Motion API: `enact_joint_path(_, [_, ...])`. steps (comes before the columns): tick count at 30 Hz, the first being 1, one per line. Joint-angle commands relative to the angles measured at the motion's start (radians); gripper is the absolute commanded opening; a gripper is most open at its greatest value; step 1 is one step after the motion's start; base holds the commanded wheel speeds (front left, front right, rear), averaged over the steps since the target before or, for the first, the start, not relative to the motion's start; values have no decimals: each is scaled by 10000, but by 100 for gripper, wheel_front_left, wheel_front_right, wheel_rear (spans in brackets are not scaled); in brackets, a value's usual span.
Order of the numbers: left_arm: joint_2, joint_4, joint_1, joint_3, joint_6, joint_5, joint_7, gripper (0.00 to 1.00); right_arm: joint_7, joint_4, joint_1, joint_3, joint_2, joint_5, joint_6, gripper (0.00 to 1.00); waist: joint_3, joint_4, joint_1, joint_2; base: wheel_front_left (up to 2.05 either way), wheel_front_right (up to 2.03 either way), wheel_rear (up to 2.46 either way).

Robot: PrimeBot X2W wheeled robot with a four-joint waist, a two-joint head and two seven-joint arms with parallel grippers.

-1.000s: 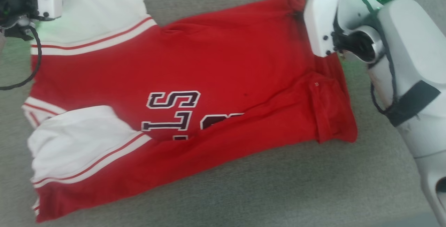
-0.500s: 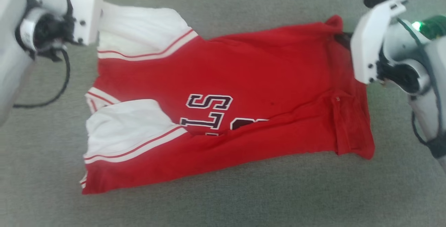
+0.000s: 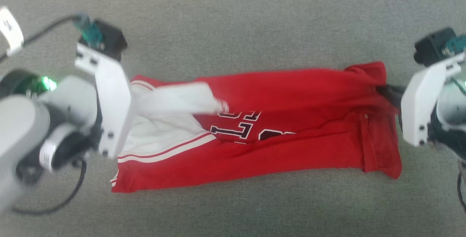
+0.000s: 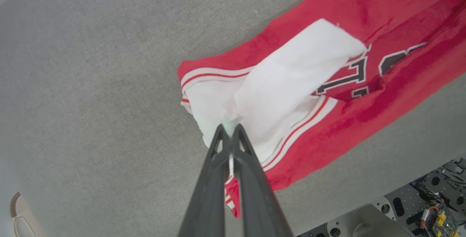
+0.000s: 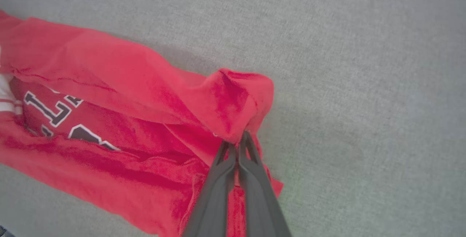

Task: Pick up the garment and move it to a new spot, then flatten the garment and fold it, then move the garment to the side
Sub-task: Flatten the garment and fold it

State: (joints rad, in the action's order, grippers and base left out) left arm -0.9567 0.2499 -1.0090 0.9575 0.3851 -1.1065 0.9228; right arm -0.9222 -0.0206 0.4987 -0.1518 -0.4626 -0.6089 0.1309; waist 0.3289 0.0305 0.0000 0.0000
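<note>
My L claw is clamped on garment at white sleeve, R claw pinching its red corner; rest lies on grey surface.

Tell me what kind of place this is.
Probably a robotics lab or test space rather than a home. A broad grey fabric-covered surface serves as a workbench, a single garment lies on it for handling, and a perforated metal plate with exposed wiring shows past its edge.
</note>
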Motion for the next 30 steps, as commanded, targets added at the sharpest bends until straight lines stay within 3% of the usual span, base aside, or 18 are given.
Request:
enact_joint_path(1, [-127,198,222,25,133,-8,33,0,-119,-188,-315,142,62,120,-4,0,-31,21,0,0,0,0,0])
enact_joint_path(5, [-460,1070,999,122,654,-214,-190,0,-519,-991,-1469,917,461,330,-4,0,-60,47,0,0,0,0,0])
enact_joint_path(8, [-500,1100,1578,223,789,-427,-459,0,-662,-1174,-2111,1296,803,602,-4,0,-43,30,0,0,0,0,0])
enact_joint_path(11, [-336,642,2088,312,703,-586,-815,0,-669,-1012,-2393,1416,1142,750,-4,0,-36,-20,0,0,0,0,0])
enact_joint_path(15, [37,-343,2539,288,216,-833,-1475,0,-473,-448,-2202,1340,1436,899,-2,0,-34,-99,0,0,0,0,0])
enact_joint_path(16, [115,-610,2611,301,68,-872,-1625,0,-431,-245,-2105,1322,1517,901,-2,6,-45,-114,0,0,0,0,0])
enact_joint_path(17, [231,-875,2641,257,-97,-907,-1820,19,-390,-68,-2042,1256,1578,894,-2,12,-63,-126,0,0,0,0,0])
enact_joint_path(18, [352,-1131,2703,221,-209,-999,-1960,32,-324,75,-1958,1205,1564,937,-2,28,-83,-131,0,0,0,0,0])
enact_joint_path(19, [432,-1370,2774,179,-297,-1097,-2064,36,-275,189,-1864,1136,1565,950,-2,76,-107,-136,0,0,0,0,0])
enact_joint_path(20, [453,-1542,2779,185,-422,-1058,-2164,49,-229,273,-1794,1071,1575,910,-2,100,-137,-139,0,0,0,0,0])
enact_joint_path(21, [503,-1688,2772,139,-530,-1007,-2328,100,-156,325,-1723,1010,1535,892,-2,100,-178,-132,0,0,0,0,0])
enact_joint_path(30, [698,-2025,3256,-323,-971,-1091,-3782,100,143,287,-1880,951,1328,485,-2,100,-801,-50,0,0,0,0,0])
